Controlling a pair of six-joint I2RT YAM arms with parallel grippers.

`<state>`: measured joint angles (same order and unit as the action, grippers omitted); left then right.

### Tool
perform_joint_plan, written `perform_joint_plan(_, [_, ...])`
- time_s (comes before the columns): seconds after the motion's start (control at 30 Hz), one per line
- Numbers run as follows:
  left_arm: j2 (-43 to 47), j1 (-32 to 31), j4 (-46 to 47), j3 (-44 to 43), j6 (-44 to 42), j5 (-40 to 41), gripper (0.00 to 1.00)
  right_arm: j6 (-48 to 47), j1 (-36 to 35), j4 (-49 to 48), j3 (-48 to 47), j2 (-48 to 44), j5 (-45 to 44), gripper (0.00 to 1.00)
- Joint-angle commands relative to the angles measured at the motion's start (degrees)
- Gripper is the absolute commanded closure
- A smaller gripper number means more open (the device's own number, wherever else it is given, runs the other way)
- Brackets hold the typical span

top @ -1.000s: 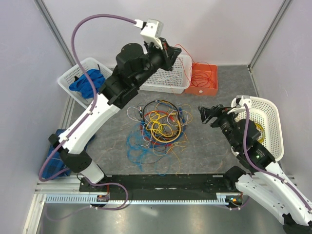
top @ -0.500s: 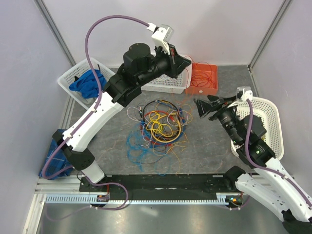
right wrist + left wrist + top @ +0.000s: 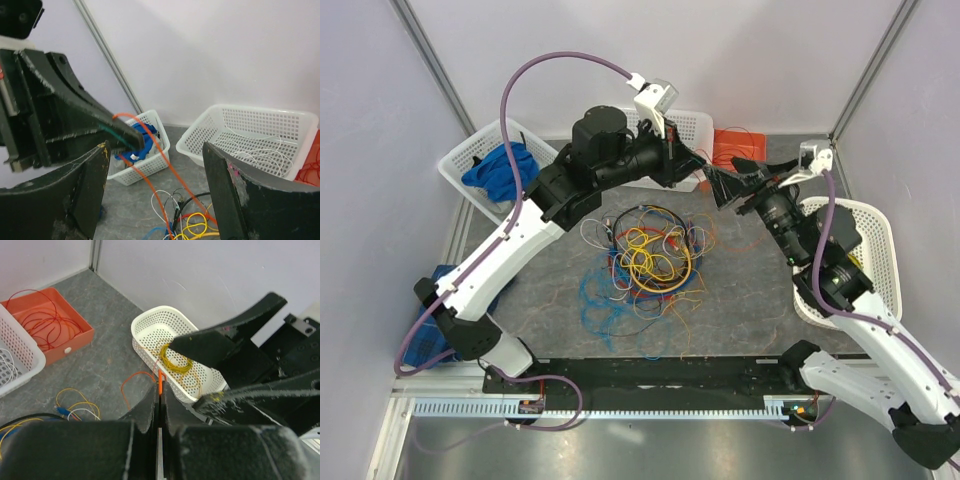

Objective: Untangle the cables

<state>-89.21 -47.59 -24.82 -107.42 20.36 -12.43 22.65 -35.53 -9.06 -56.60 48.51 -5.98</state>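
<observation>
The left gripper (image 3: 159, 392) pinches an orange cable (image 3: 172, 167) rising from the cables (image 3: 650, 262) heaped mid-table, with the right gripper (image 3: 155, 150) gaping alongside, best closed squarely near that pinch.

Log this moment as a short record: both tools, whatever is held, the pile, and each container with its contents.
left tool: shut on one orange cable, held up
right tool: open, facing the left tool, gripping nothing
cables: tangled multicolour heap, touched by neither tool
orange tray: red loops inside
right white basket: yellow coil inside
far white basket: thin white wire inside
left white basket: blue cloth inside
</observation>
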Motion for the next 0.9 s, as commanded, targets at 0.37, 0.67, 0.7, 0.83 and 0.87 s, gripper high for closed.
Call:
perform_joint_plan(0.37, [5.89,0.22,-1.37,1.16,-2.69,-0.32,0.98,-2.0,-0.16,0.89,-3.0,6.95,5.8,0.21])
perform_joint_plan(0.67, [5.71,0.22,-3.39,-1.57,-4.89,1.61,0.98,-2.88,-0.07,1.76,-0.45,5.1,9.93,0.19])
perform_joint_plan(0.7, [5.71,0.22,-3.57,-2.0,-4.98,1.88,0.98,-2.97,-0.24,1.76,-0.27,4.93,9.85,0.18])
perform_joint_plan(0.83, [5.54,0.22,-3.75,-2.45,-4.54,0.74,0.98,-3.41,-0.16,2.99,-1.31,6.59,10.11,0.16])
perform_joint_plan(0.87, [5.54,0.22,-3.66,-2.45,-4.45,0.74,0.98,-3.41,-0.24,3.69,-1.76,7.03,10.72,0.16])
